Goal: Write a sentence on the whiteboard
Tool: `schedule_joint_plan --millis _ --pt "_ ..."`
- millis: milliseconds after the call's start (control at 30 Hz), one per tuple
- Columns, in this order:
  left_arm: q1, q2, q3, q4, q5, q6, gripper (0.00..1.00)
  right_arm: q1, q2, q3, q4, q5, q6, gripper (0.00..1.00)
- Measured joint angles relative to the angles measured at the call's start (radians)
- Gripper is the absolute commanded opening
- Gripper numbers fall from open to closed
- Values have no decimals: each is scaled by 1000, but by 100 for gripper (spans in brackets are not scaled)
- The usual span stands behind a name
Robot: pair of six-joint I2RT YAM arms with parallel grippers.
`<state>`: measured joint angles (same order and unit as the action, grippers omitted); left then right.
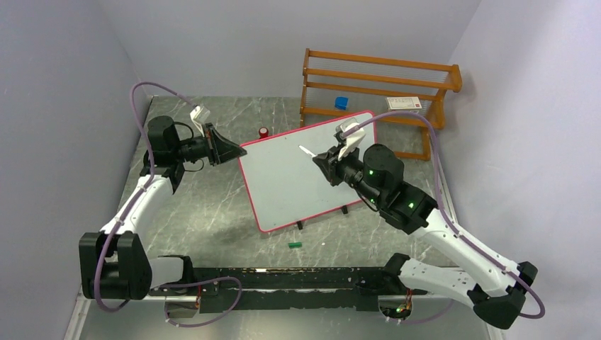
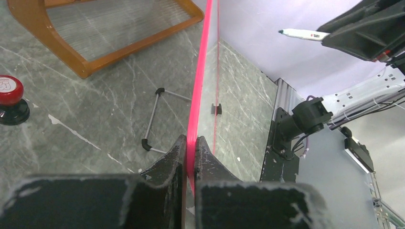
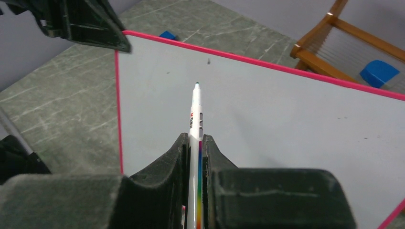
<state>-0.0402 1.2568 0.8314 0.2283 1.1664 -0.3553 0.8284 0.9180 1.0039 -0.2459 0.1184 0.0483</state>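
The whiteboard (image 1: 298, 180) stands tilted up on its small black feet, its pink-red rim (image 2: 203, 71) seen edge-on in the left wrist view. My left gripper (image 1: 237, 150) (image 2: 191, 143) is shut on the rim at the board's upper left corner. My right gripper (image 1: 320, 159) (image 3: 193, 140) is shut on a white marker (image 3: 196, 109) with a rainbow stripe. The marker (image 1: 306, 151) (image 2: 303, 34) points at the board's face (image 3: 286, 109), its tip a short way off it. No sentence shows; the face is blank apart from a few specks.
A green pen cap (image 1: 295, 244) lies on the table in front of the board. A red knob (image 1: 264, 132) (image 2: 9, 93) stands behind the board's left corner. A wooden rack (image 1: 375, 85) at the back right holds a blue object (image 1: 341, 103) and a white box (image 1: 404, 103).
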Motion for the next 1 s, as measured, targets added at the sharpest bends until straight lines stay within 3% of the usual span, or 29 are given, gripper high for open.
schedule_joint_plan --millis 533,1000 --pt "-29 -96 -29 -82 -92 66 5 347 152 146 -138 379 63 0" --pt "-32 -98 -29 -99 -129 79 5 476 291 193 -166 554 116 0"
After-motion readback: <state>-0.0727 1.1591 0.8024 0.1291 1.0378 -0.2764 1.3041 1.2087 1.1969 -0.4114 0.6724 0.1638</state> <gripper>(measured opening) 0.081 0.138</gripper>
